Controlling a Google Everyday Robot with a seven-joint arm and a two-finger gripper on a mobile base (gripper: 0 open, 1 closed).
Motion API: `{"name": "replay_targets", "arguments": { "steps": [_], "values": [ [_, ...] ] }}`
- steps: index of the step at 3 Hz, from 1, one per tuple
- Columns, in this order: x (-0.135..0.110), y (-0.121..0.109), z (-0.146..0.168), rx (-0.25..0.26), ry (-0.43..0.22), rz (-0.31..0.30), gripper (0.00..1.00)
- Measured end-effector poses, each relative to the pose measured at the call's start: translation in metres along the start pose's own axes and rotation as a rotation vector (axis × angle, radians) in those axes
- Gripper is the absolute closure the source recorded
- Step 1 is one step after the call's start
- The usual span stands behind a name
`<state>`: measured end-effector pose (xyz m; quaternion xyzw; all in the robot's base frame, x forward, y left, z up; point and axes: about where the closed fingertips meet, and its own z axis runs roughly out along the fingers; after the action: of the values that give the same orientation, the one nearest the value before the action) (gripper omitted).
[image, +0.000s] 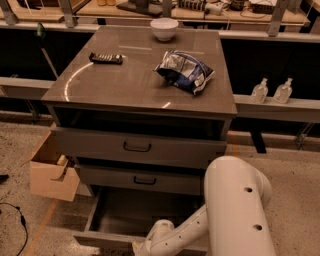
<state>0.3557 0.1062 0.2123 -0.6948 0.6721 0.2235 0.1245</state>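
Down low, gripper by open drawer

Table: bowl at back centre, bag right of middle, flat bar-shaped item at left. Three drawers below; bottom drawer stood pulled out. Claw sat low at that drawer's front edge. Box on floor, left of table. Bottles on ledge, right.

Cabinet top bears bowl, remote, chip bag; claw low at open bottom drawer.
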Motion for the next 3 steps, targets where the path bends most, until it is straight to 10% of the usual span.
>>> {"name": "replay_targets", "arguments": {
  "steps": [3],
  "values": [
    [0.0136,-0.0074,0.0154,-0.003,0.056,0.036,0.00]
  ]
}}
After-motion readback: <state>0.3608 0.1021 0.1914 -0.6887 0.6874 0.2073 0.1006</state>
